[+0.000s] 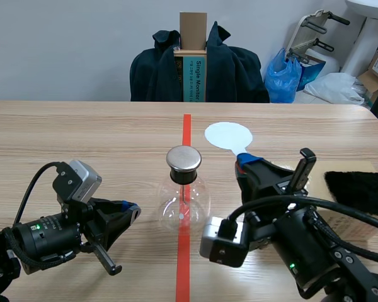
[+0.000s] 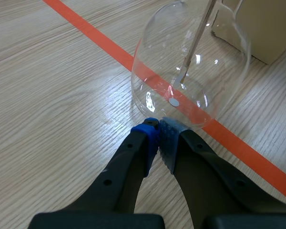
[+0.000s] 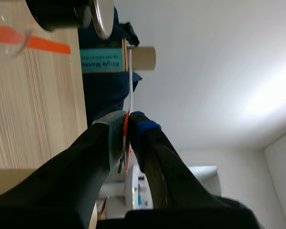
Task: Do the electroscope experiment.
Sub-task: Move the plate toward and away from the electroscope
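Note:
The electroscope (image 1: 184, 195) is a clear glass flask with a round metal cap (image 1: 184, 159), standing on the red tape line at mid-table. A thin rod (image 2: 193, 43) hangs inside the flask (image 2: 152, 52). My left gripper (image 1: 133, 209) lies low to the flask's left, shut on nothing, its tips (image 2: 158, 131) almost at the glass base. My right gripper (image 1: 244, 161) stands tilted up to the flask's right, shut on the handle of a white round paddle (image 1: 228, 135). The paddle (image 3: 130, 81) shows edge-on between the pads (image 3: 127, 119), and the cap (image 3: 102, 16) is off to the side.
A black fur cloth (image 1: 359, 189) lies on a tan cardboard box (image 1: 346, 223) at the right, behind my right arm. Across the table stands a chair draped with a dark jacket (image 1: 233, 69). A blue bag (image 1: 283, 75) sits beyond the far edge.

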{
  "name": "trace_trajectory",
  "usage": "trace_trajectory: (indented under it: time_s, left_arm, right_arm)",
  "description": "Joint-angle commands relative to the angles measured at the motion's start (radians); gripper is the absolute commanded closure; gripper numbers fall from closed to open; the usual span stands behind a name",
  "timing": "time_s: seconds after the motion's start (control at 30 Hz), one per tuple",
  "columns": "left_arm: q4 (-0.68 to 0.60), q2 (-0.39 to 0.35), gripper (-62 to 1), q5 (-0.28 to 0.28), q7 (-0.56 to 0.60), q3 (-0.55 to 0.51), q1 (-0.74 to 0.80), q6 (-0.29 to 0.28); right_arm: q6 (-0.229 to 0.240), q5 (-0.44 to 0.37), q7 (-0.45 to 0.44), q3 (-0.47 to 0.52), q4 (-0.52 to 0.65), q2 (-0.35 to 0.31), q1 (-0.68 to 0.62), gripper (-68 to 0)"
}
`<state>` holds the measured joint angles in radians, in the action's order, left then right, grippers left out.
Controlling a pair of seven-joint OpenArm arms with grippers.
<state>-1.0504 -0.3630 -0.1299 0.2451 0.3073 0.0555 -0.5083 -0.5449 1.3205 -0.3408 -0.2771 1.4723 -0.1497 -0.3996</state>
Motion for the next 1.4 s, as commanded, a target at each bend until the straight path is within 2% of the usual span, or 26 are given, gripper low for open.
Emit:
trace_trajectory:
  time_s: [0.0, 0.2, 0.37, 1.03, 1.37]
  left_arm:
    - [-0.022, 0.002, -1.8, -0.007, 0.021, -0.003, 0.000, -0.002]
    - [-0.022, 0.002, -1.8, -0.007, 0.021, -0.003, 0.000, -0.002]
    - [-0.022, 0.002, -1.8, -0.007, 0.021, -0.003, 0.000, -0.002]
    - [-0.022, 0.002, -1.8, -0.007, 0.021, -0.003, 0.000, -0.002]
    - [-0.022, 0.002, -1.8, -0.007, 0.021, -0.003, 0.000, -0.002]
  right_arm:
    - [-0.011, -0.003, 0.027, 0.003, 0.010, -0.008, 0.003, -0.7]
    - [-0.011, -0.003, 0.114, 0.003, 0.010, -0.008, 0.003, -0.7]
    - [-0.011, -0.003, 0.107, 0.003, 0.010, -0.008, 0.003, -0.7]
    - [-0.011, -0.003, -0.285, 0.003, 0.010, -0.008, 0.003, -0.7]
    - [-0.011, 0.000, -0.396, 0.003, 0.010, -0.008, 0.003, -0.7]
